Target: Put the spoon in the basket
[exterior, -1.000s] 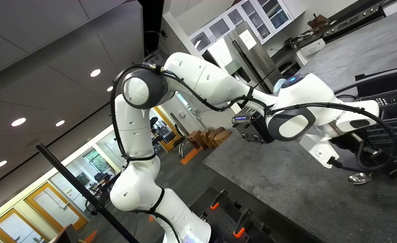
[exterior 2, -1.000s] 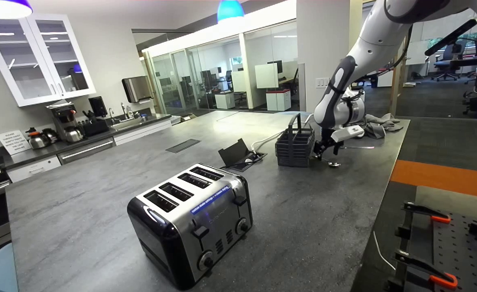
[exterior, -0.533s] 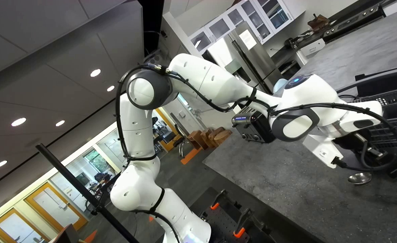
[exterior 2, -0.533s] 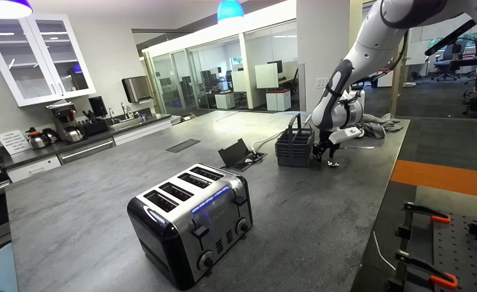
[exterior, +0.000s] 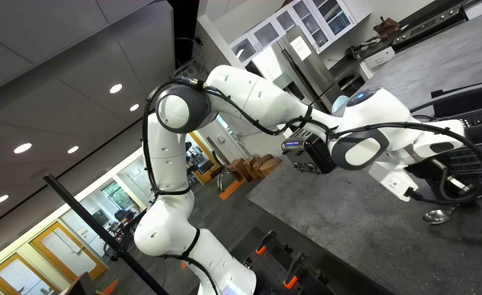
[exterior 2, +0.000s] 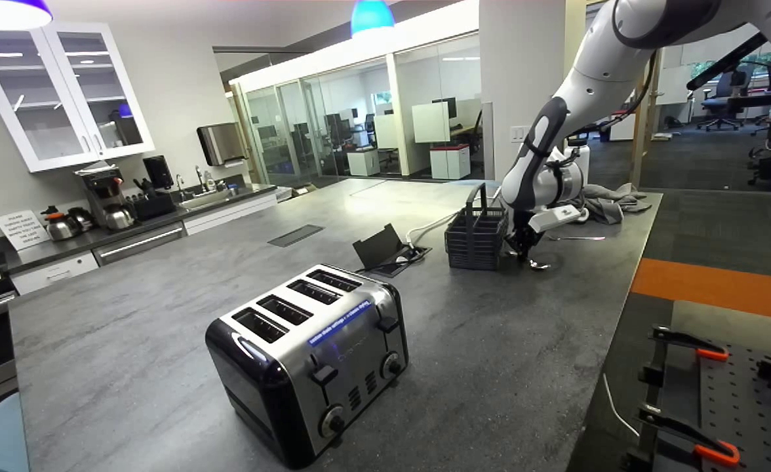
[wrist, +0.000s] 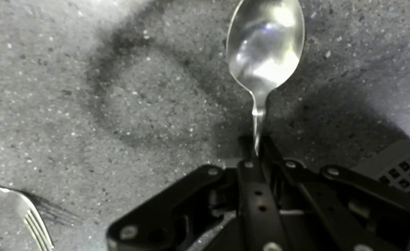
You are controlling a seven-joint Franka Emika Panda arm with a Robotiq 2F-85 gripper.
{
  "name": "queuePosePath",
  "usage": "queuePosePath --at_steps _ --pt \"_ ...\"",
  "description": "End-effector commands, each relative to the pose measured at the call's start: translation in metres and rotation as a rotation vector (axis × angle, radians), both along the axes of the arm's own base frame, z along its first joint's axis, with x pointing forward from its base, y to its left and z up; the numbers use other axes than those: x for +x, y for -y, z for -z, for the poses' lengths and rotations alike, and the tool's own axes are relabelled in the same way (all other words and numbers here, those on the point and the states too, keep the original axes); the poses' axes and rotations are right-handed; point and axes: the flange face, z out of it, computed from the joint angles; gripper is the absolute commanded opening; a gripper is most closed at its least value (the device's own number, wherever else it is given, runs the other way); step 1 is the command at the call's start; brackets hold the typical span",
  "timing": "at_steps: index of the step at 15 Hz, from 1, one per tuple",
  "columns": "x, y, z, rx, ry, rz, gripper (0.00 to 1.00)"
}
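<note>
The shiny silver spoon (wrist: 266,42) lies on the grey countertop, its oval bowl pointing away from me in the wrist view. My gripper (wrist: 257,144) has its fingertips together around the spoon's thin handle, and the handle's far end is hidden between the black fingers. In both exterior views the bowl of the spoon (exterior: 437,216) (exterior 2: 539,265) shows low on the counter beside the gripper (exterior 2: 524,257). Right beside the gripper stands the dark grey basket (exterior 2: 474,246), upright with its handle raised. One grey lattice corner of the basket (wrist: 405,170) enters the wrist view at lower right.
A fork (wrist: 25,205) lies on the counter at lower left in the wrist view. Behind the arm is a crumpled grey cloth (exterior 2: 612,204). A raised outlet lid (exterior 2: 380,248) with a white cable sits beyond the basket. The black and silver toaster (exterior 2: 307,360) stands nearer that camera.
The gripper's fingers stood apart around the spoon's handle and have come together on it. The arm has shifted slightly toward the basket; the spoon's bowl has hardly moved.
</note>
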Motion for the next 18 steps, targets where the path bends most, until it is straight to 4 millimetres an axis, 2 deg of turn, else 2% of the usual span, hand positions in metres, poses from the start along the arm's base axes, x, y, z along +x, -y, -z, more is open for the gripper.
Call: queuePosePath --at_steps 1,7,13,18 --pt "0.004 -0.002 -0.004 -0.002 -0.016 0.014 0.00" --pt "-0.019 0.000 -0.046 0.086 -0.101 0.183 0.02" --pt "-0.028 0.011 -0.108 0.151 -0.112 0.296 0.02" --pt "-0.039 -0.001 -0.153 0.281 -0.162 0.336 0.02"
